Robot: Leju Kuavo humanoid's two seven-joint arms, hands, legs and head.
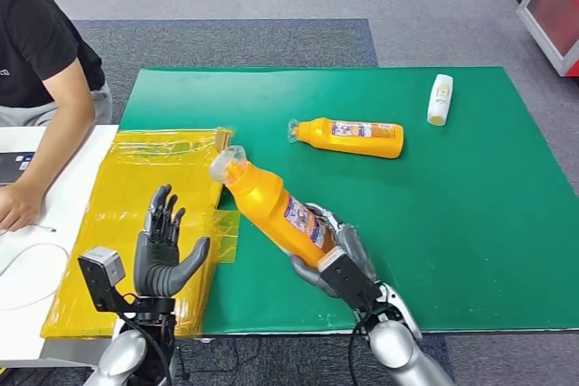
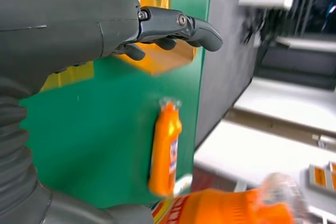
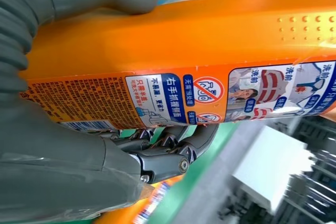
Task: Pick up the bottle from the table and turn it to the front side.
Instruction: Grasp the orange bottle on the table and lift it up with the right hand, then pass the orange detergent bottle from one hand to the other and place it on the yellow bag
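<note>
My right hand (image 1: 339, 261) grips an orange bottle (image 1: 273, 207) by its lower body and holds it off the green mat, cap end tilted up and toward the left. Up close, the right hand (image 3: 79, 145) wraps the bottle's (image 3: 190, 51) printed label with thumb and fingers on opposite sides. My left hand (image 1: 163, 246) hovers open over the yellow sheet (image 1: 129, 214), fingers spread and pointing up, just left of the held bottle. In the left wrist view the open left hand (image 2: 118, 24) shows, and the held bottle (image 2: 230, 208) is blurred.
A second orange bottle (image 1: 352, 137) (image 2: 164, 148) lies on its side on the green mat (image 1: 443, 214). A small white bottle (image 1: 440, 98) lies at the far right. A person in black sits at the left, forearm (image 1: 48, 146) on a white table (image 1: 27, 250).
</note>
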